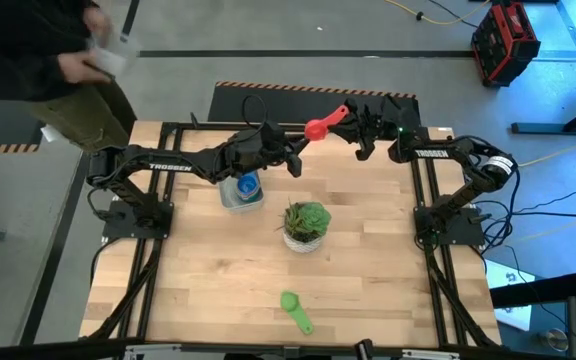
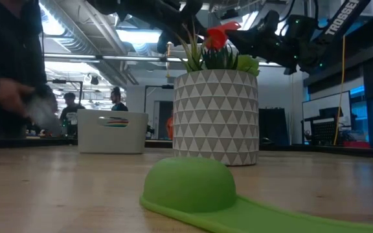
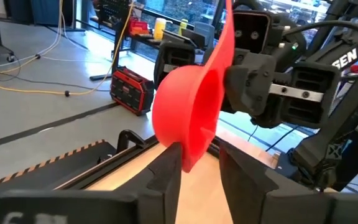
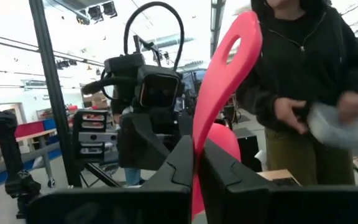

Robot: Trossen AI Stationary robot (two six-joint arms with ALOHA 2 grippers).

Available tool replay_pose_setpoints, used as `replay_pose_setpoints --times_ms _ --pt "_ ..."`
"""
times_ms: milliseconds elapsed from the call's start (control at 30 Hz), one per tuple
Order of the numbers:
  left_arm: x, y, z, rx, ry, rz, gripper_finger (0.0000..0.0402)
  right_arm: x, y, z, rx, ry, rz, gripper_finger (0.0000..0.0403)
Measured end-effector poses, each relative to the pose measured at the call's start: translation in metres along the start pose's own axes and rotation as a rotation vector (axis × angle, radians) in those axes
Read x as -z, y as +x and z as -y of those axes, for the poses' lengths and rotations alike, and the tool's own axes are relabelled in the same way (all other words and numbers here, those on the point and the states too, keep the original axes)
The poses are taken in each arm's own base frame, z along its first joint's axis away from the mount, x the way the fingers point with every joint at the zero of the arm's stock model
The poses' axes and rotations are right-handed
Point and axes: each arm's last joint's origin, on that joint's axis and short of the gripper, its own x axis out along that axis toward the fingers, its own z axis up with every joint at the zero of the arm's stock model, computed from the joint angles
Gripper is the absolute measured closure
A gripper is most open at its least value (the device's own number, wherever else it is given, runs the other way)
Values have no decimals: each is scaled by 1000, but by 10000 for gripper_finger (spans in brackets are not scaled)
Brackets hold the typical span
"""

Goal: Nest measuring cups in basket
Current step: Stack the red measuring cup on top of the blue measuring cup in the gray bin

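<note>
The red measuring cup (image 1: 317, 129) hangs in the air over the table's far edge, between both grippers. My right gripper (image 1: 348, 116) comes from the right and is shut on its handle. My left gripper (image 3: 201, 171) is open, and its fingers stand on either side of the bowl's lower rim (image 3: 188, 155). The basket (image 1: 240, 192) stands left of centre with a blue cup (image 1: 248, 185) inside. In the low view, coloured cup edges (image 2: 115, 120) show in the basket (image 2: 112, 134). A green cup (image 1: 295, 310) lies bowl down near the table's near edge. My right gripper pinches the red cup's handle (image 4: 196, 152) between its two fingers, close to the bowl. The fingers come about level from the table's right and lie across the handle. The free end with its hole (image 4: 232, 43) sticks out past them. The cup is lifted clear.
A potted green plant (image 1: 306, 222) in a white patterned pot (image 2: 215, 116) stands mid-table, between the basket and the green cup (image 2: 193, 184). A person (image 1: 78, 60) stands beyond the far left corner, holding something pale. Bare wood lies to the right and the near left.
</note>
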Motion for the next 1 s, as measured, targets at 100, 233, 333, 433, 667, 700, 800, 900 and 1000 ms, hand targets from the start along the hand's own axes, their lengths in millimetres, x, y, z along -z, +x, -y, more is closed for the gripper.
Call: replay_pose_setpoints --times_ms 100,233,333,433,667,700,800,900,1000 --pt "0 1 -2 -1 17 -6 286 -1 -4 4 17 24 -1 391" --pt "2 2 -8 -26 31 -36 270 -4 -10 8 12 42 -16 391" --pt "3 4 -13 -40 38 -59 264 -6 -16 11 -1 61 -34 391" --pt "4 5 -18 -19 43 -93 263 -8 -23 15 -15 78 -59 391" --pt "1 8 -28 36 35 -116 263 -12 -40 21 -94 174 -164 391" --pt "1 9 -29 47 34 -120 263 -12 -42 21 -109 191 -181 391" --pt "0 9 -32 70 31 -128 263 -10 -43 21 -136 238 -220 391" --pt "-1 10 -34 82 50 -131 263 -6 -41 21 -142 279 -241 391" --pt "-3 10 -36 85 124 -121 262 -2 -35 18 -157 304 -252 391"
